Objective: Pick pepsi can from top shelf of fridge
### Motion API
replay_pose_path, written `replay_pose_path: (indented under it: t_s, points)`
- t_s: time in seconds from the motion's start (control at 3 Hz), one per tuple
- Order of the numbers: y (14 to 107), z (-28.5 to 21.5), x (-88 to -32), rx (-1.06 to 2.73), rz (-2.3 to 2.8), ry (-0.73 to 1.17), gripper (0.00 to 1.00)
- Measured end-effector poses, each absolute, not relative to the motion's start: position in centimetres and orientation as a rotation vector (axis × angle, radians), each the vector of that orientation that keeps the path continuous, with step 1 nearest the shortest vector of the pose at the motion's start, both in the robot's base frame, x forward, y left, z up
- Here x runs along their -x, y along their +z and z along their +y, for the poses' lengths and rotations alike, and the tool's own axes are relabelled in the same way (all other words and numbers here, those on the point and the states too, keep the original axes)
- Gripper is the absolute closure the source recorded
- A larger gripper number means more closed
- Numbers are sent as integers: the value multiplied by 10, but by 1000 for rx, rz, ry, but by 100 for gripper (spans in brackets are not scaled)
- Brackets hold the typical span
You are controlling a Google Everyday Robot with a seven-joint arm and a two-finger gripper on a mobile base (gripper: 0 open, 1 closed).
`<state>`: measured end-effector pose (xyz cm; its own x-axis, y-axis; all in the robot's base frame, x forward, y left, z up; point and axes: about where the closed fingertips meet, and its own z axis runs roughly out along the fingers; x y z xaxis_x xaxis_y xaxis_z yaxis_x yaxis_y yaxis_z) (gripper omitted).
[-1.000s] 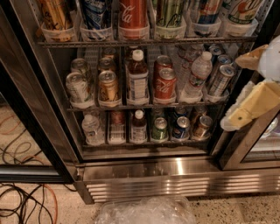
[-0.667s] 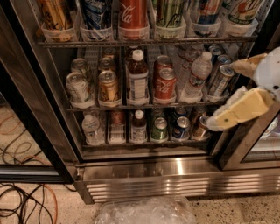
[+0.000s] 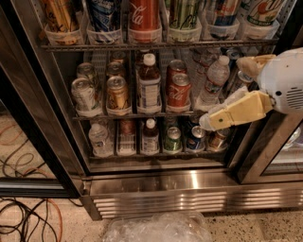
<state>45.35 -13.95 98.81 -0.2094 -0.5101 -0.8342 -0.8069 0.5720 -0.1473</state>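
The fridge [image 3: 156, 186] stands open, with a black door frame and a ribbed steel base. Its top shelf [image 3: 156, 46] is a wire rack with translucent cup holders, cut off by the frame's top edge. The pepsi can [image 3: 104, 14], dark blue with white lettering, stands second from the left in a holder, between a yellow can [image 3: 59, 16] and a red Coca-Cola can [image 3: 144, 14]. My gripper [image 3: 221, 93], cream-coloured, reaches in from the right at the middle shelf's height, well below and right of the pepsi can. It is open and empty.
The top shelf also holds a green can [image 3: 184, 14], a blue can with a red patch [image 3: 225, 12] and a green-and-white can [image 3: 260, 12]. Middle and bottom racks hold cans and bottles. Cables [image 3: 28, 217] lie on the floor at left, and crumpled plastic [image 3: 158, 227] lies in front.
My gripper has moved left, further in front of the fridge's right side. The cans and bottles have not moved.
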Motion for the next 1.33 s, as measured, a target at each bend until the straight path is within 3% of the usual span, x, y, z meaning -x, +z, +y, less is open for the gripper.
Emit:
replay_pose_path:
  t_s: [0.67, 1.33]
  points:
    - [989, -124, -451, 1017, 1810, 428, 0]
    - [1012, -78, -459, 865, 1623, 517, 0]
